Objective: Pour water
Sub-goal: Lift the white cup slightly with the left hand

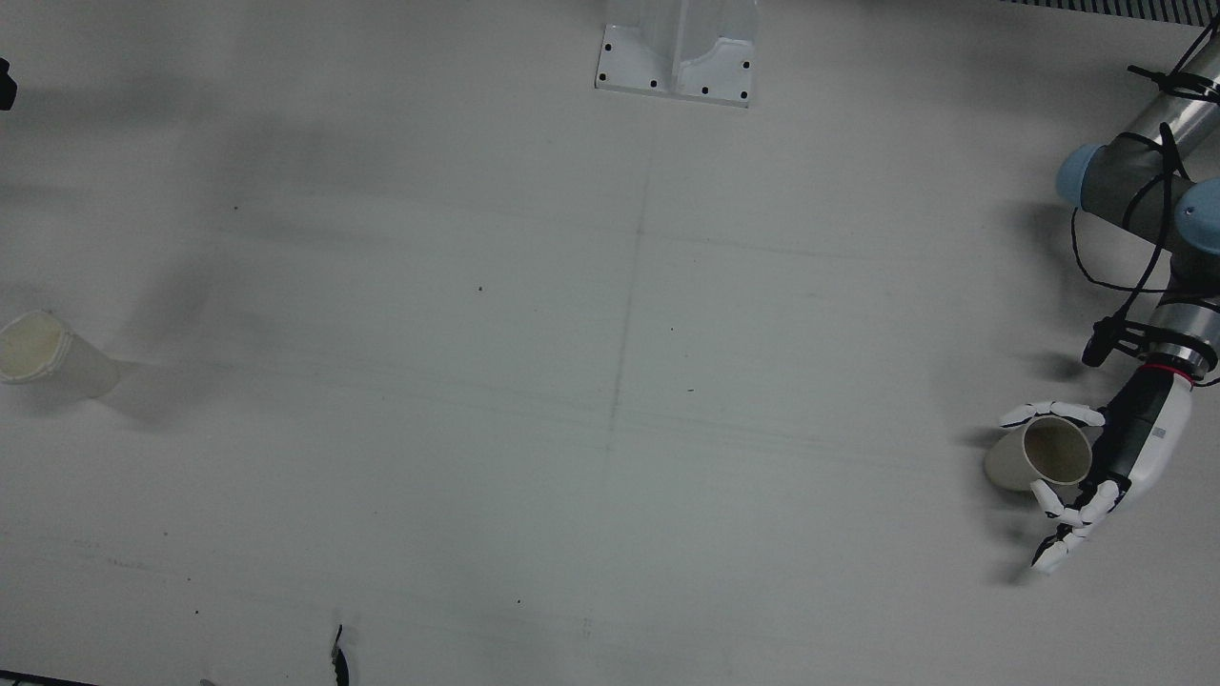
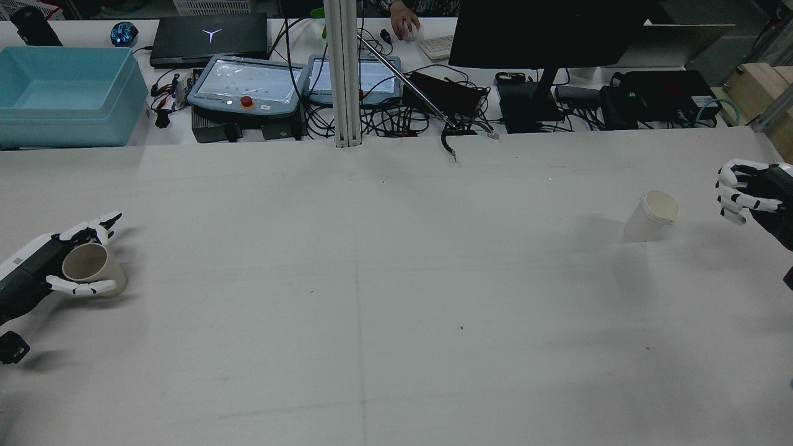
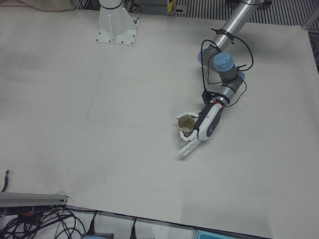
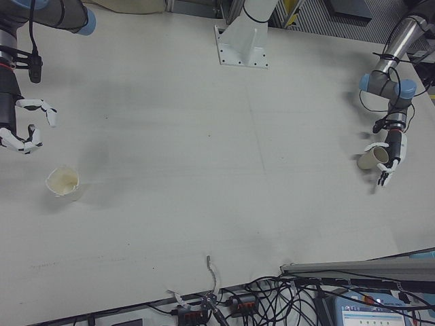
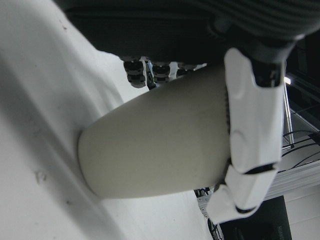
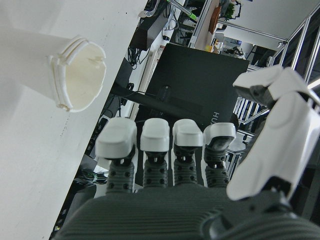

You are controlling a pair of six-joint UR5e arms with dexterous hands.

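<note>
On the white table [image 2: 396, 310] at a two-arm station, two cups stand well apart, one near each outer edge; no brand name or readable lettering shows on either cup, and a pale Y-shaped logo shows on the lid of a closed dark laptop [image 2: 209, 38] on the bench behind the table; the tan paper cup [image 1: 1039, 454] sits at the robot's left side, plain and smooth-walled, wider at its open mouth than at its base, its inside looking dry and bare in the front view; the left hand [image 1: 1110, 467] is wrapped around this cup, white fingers [image 1: 1053, 413] curved over one side of the rim and others round the opposite side, and the left hand view shows the cup's base resting on the table; the translucent white plastic cup [image 2: 652, 215] stands upright at the robot's right side, with raised ridges ringing its rim; whether it holds liquid cannot be told; the right hand [image 2: 746, 192] hangs just beside that cup without touching it, grasping nothing, its fingers bent and spread apart; behind the table lie a light-blue plastic bin [image 2: 65, 96], two teach pendants [image 2: 248, 83] with pale screens, a dark monitor [image 2: 545, 31] and tangled cables.
</note>
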